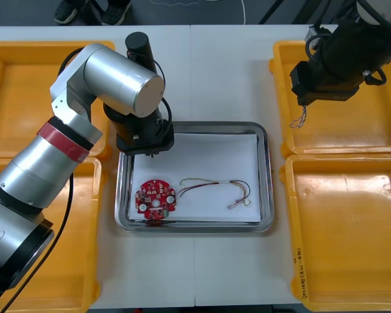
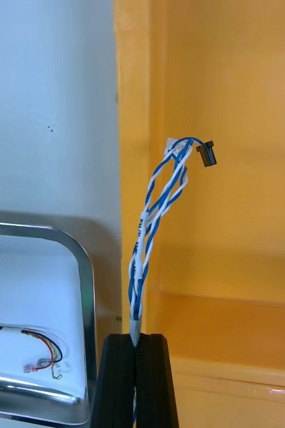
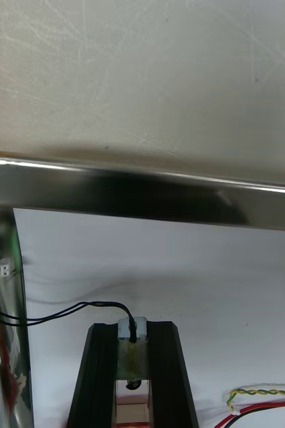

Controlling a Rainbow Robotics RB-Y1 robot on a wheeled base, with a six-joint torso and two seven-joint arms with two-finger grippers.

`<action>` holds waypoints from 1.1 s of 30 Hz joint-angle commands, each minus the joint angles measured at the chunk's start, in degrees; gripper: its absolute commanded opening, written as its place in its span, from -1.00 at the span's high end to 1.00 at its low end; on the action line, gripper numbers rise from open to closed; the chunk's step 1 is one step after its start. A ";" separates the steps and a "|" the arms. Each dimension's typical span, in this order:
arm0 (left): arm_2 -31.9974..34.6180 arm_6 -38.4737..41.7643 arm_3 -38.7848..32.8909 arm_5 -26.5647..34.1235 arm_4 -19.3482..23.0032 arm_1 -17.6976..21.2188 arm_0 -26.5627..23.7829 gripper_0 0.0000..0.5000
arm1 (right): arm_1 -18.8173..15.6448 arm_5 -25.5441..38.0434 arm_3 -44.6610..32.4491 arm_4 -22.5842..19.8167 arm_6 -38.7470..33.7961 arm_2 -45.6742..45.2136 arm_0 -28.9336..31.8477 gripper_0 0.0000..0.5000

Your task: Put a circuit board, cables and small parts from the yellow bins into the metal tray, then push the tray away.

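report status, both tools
Left tool shut on black cable, over tray. Right tool shut on blue and white cable, above yellow bin. Nothing blocking.

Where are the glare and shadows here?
Front view: the metal tray's rim gleams; the left gripper hangs over its far left corner. Left wrist view: that rim shows a dark band and bright streaks beyond the black cable pinched in that gripper. Right wrist view: a shadow lies on the table between tray and yellow bin, behind the blue and white cable in the right gripper.

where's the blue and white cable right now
In the front view the blue and white cable hangs from the shut jaws of the right gripper, over the far right yellow bin, right of the metal tray.
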 commanded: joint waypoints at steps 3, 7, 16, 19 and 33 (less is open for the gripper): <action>-1.34 -1.80 -0.69 -0.61 0.27 -0.99 -0.18 -0.08 | -2.09 0.25 -7.67 -0.98 1.36 1.23 3.44 1.00; -1.43 -1.89 -0.69 -0.69 0.18 -0.99 0.17 -0.73 | -2.09 0.25 -9.26 -0.89 1.18 1.66 4.84 1.00; 1.47 -1.89 -3.76 1.94 -0.52 -0.90 0.17 -1.00 | -2.00 0.25 -9.34 0.25 1.18 2.72 4.84 1.00; 3.40 -1.80 -7.45 4.32 -0.61 -0.02 0.17 -1.00 | -1.92 0.25 -9.26 0.25 1.10 2.89 4.93 1.00; 16.50 -1.98 -21.78 12.54 0.27 4.11 0.17 -1.00 | -2.00 0.11 -13.47 -0.45 1.89 8.34 4.84 1.00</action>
